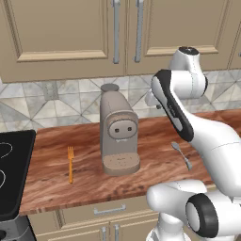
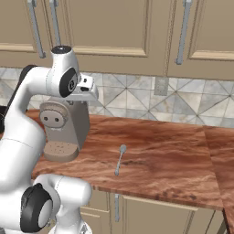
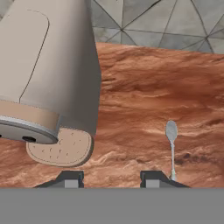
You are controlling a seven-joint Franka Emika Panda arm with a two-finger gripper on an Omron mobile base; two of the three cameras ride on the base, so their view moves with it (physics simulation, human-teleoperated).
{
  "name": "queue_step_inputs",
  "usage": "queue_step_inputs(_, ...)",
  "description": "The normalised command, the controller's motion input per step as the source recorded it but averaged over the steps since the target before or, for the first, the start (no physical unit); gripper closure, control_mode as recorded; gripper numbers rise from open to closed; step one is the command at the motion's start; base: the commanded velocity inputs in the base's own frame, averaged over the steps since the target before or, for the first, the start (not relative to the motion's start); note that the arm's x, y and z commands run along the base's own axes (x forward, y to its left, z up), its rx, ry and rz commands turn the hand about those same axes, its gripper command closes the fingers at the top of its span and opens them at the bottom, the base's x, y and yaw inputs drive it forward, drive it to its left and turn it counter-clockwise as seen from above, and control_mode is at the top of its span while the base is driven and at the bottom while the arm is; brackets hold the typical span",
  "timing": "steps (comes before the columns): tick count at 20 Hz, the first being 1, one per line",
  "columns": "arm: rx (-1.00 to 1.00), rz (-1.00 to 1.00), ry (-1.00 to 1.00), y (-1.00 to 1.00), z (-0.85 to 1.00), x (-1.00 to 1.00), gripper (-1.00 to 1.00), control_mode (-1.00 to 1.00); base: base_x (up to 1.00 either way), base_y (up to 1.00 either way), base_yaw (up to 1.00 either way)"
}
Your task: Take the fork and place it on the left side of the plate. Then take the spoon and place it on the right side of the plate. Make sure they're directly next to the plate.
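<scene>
The coffee machine (image 1: 118, 136) serves as the landmark: a beige-grey unit standing upright on the wood-grain counter (image 1: 155, 136), its back toward the tiled backsplash (image 1: 61, 96), its round perforated drip base (image 3: 61, 148) at the front. The fork (image 1: 70, 162), orange and slender, lies flat on the counter to the left of the coffee machine, well apart from it, tines pointing toward the backsplash and handle toward the counter's front edge. The spoon (image 2: 119, 159), silver-grey, lies flat on the counter to the right of the coffee machine, also apart from it, bowl toward the backsplash and handle toward the front edge. In the left base view the spoon (image 1: 181, 154) shows just beside the robot's forearm. The tool (image 3: 113, 177) hangs above the counter to the right of the coffee machine's base, looking down between the machine and the spoon (image 3: 171, 146). Its two dark fingertips (image 3: 70, 178) stand apart with bare counter between them; the tool is released and grasps nothing. The spoon's handle end lies close to the right-hand fingertip in the hand view; contact cannot be determined. A black cooktop (image 1: 12, 174) sits at the far left, beyond the fork. Beige cabinet doors (image 1: 66, 33) hang above the backsplash.
</scene>
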Motion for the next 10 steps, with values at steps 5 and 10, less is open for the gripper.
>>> queue_step_inputs(5, 0.00, 0.00, -0.02, 0.06, -0.04, 0.00, -1.00, -1.00, 0.00, 0.00, 0.00)
queue_step_inputs(10, 0.00, 0.00, 0.00, 0.42, -0.12, 0.00, -1.00, -1.00, 0.00, 0.00, 0.00)
